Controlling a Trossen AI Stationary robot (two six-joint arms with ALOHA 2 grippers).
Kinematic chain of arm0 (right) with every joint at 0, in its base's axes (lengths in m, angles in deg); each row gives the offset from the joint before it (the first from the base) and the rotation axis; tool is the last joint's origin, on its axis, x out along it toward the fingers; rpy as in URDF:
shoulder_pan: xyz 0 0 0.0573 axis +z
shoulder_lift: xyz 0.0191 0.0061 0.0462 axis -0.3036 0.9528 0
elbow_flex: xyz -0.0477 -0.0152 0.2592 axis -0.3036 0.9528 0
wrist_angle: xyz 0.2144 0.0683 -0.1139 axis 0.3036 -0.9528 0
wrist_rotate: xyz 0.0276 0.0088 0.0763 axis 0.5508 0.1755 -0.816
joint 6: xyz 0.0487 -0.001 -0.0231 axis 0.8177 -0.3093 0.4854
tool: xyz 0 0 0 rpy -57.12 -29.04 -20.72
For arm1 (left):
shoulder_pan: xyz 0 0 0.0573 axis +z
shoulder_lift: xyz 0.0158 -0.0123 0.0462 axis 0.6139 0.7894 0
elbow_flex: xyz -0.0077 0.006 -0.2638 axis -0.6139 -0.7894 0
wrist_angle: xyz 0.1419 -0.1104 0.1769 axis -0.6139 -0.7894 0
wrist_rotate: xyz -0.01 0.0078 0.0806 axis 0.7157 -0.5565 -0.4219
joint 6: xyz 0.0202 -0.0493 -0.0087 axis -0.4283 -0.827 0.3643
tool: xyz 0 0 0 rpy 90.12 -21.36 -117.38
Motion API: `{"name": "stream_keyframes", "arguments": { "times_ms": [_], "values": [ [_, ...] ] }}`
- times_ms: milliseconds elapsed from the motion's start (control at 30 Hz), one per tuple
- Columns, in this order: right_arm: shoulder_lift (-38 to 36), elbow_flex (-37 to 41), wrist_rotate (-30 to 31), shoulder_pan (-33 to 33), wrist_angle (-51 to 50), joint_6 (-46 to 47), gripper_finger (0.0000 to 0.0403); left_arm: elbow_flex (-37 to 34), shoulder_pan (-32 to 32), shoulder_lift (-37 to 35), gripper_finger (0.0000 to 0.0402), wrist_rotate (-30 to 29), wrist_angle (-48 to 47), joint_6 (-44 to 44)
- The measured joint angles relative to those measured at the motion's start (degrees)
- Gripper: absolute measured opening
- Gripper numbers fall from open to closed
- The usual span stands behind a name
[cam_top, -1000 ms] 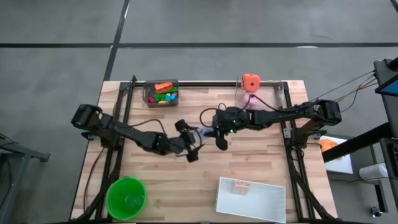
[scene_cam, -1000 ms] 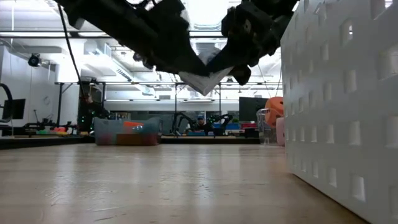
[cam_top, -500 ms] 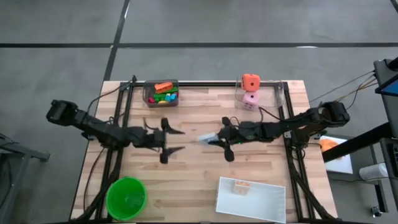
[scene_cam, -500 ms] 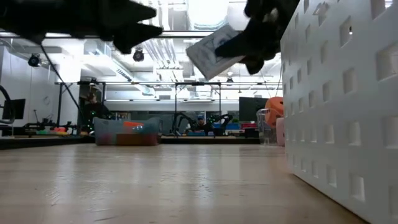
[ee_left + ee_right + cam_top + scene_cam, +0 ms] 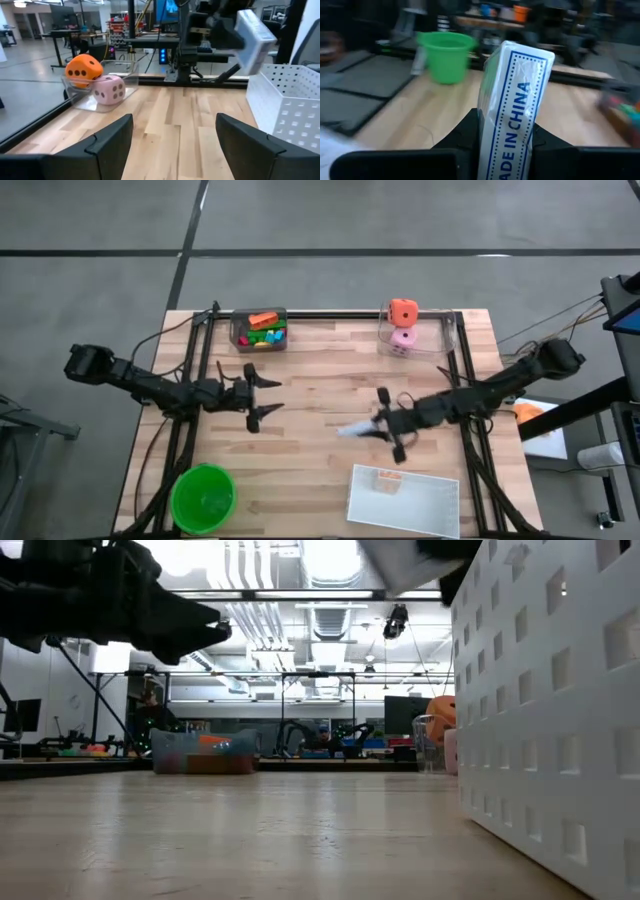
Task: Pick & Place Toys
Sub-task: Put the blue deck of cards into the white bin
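Right gripper [image 5: 385, 430] clenches a white, blue-printed, plastic-wrapped card box [image 5: 512, 102] above the table near the white perforated rectangular tray [image 5: 440, 510]; left gripper [image 5: 262, 392], fingers spread and empty, hovers well away from it.

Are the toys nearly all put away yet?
Yes, nearly. One small box already sits in the white tray. The right pincer is shut on a card pack above the table near the tray. The left pincer is open and empty. The small pieces, the orange cube and the pink die are already in bins.
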Motion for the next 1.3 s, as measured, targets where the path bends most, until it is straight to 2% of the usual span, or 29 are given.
{"name": "stream_keyframes", "arguments": {
  "times_ms": [333,533,667,833,1000,1300],
  "values": [
    [-6.4,0.0,1.3,16.4,-10.8,8.3,0.0061,0.1,0.0,0.1,0.0285,-0.2,0.0,-0.4],
    [-6.6,-3.3,5.3,25.3,-18.3,17.6,0.0061,0.1,0.0,0.1,0.0285,-0.7,0.0,-1.1],
    [-4.2,-6.2,8.7,29.5,-25.5,24.6,0.0061,0.1,0.0,0.1,0.0285,-0.8,-0.1,-1.7],
    [2.3,-9.9,9.6,31.3,-31.1,30.9,0.0061,0.1,0.0,0.1,0.0285,-0.8,-0.6,-1.7],
    [10.1,-14.2,9.3,31.4,-41.4,37.1,0.0061,0.1,0.0,0.1,0.0285,-0.8,-1.0,-1.7],
    [18.0,-22.5,8.8,31.5,-50.4,39.1,0.0061,0.1,0.0,0.1,0.0285,-0.8,-1.0,-2.4]
  ]
}}
